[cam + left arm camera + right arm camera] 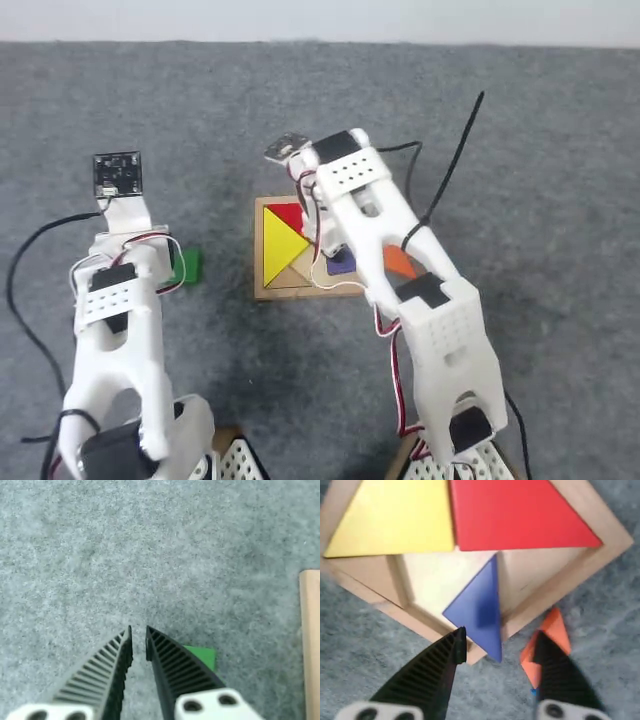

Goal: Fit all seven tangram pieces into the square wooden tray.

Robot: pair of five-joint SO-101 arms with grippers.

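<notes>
My right gripper [500, 640] is spread and empty. One blue triangle [480, 610] lies between its fingers, its long axis running away from me into the tray [390, 604], its near tip overhanging the rim. One orange piece [552, 630] sits outside, just beside that rim. Beyond, one yellow triangle [400, 520] and one red triangle [515, 512] lie flat inside. My left gripper [139, 628] is nearly pressed together, empty, one green piece [202, 656] beside it. The high view shows the green well apart from the tray, and there my right arm hides, I think, most of the blue.

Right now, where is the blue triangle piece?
In the right wrist view the blue triangle lies across the rim of the wooden tray, just ahead of the right gripper, with the orange piece beside it on the carpet.
</notes>
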